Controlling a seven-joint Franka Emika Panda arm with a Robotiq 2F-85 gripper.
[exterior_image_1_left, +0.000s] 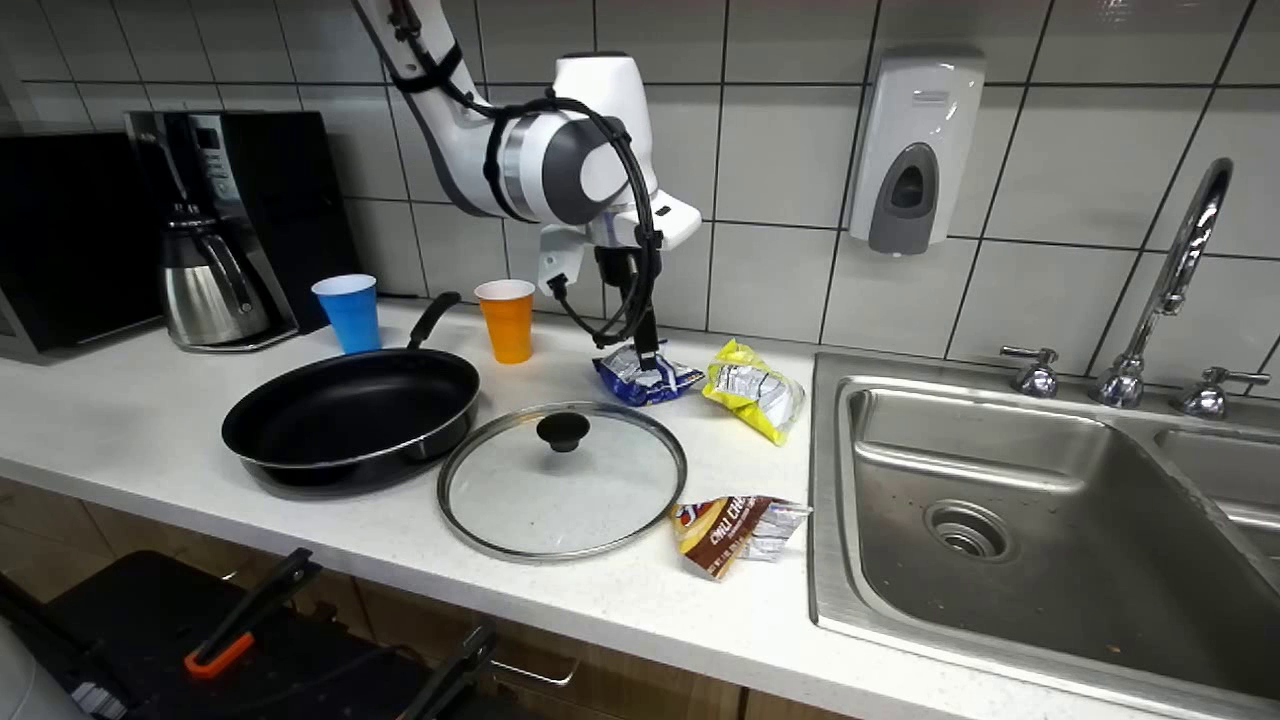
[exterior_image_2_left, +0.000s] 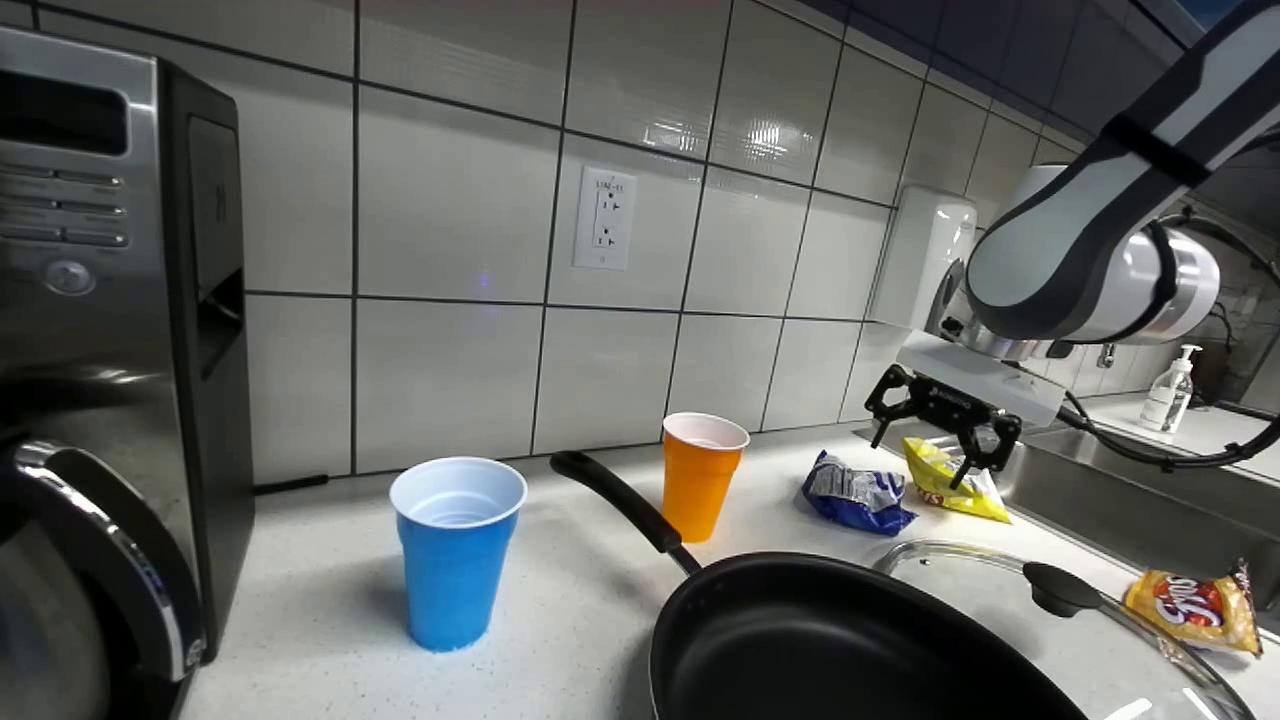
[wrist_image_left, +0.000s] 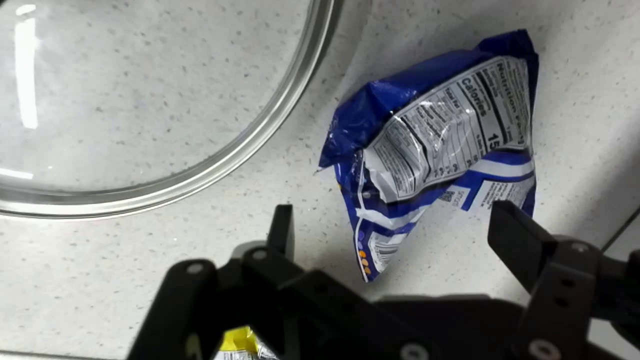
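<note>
We judge that the crumpled blue bag (wrist_image_left: 440, 135) is light and soft, with a shiny skin, probably slippery; what is inside we cannot see, perhaps it is fragile – so a gentle hold across its middle seems best. It lies on the white counter (wrist_image_left: 125, 260), lower than the claw (wrist_image_left: 392, 220), whose fingers stand wide apart and hold nothing. In the wrist view the bag's bulk is ahead of the fingers, and one narrow corner points into the gap between them. In an exterior view the yellow bag (exterior_image_1_left: 755, 390) lies just beside it, the glass lid (exterior_image_1_left: 560, 490) near.
</note>
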